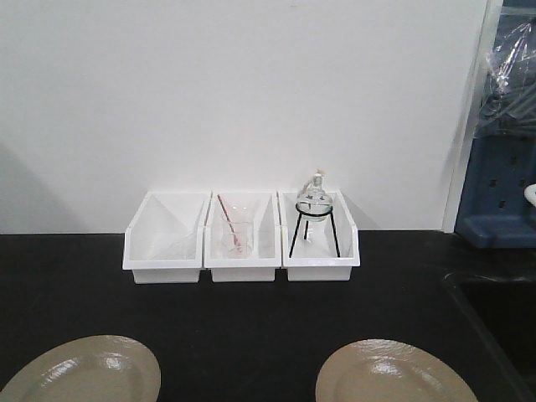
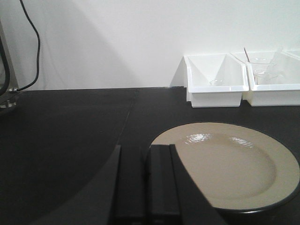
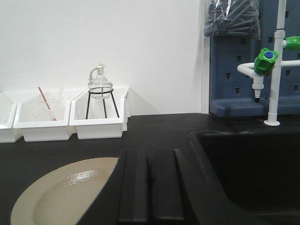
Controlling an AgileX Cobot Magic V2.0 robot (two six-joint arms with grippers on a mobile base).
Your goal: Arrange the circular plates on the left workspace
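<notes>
Two round beige plates lie flat on the black countertop. The left plate is at the front left; it also shows in the left wrist view. The right plate is at the front right; it also shows in the right wrist view. My left gripper is shut and empty, low at the left plate's left edge. My right gripper is shut and empty, low at the right plate's right edge. Neither gripper shows in the front view.
Three white bins stand at the back: an almost empty one, one with a beaker and rod, one with a glass flask on a black tripod. A recessed sink with a tap lies right.
</notes>
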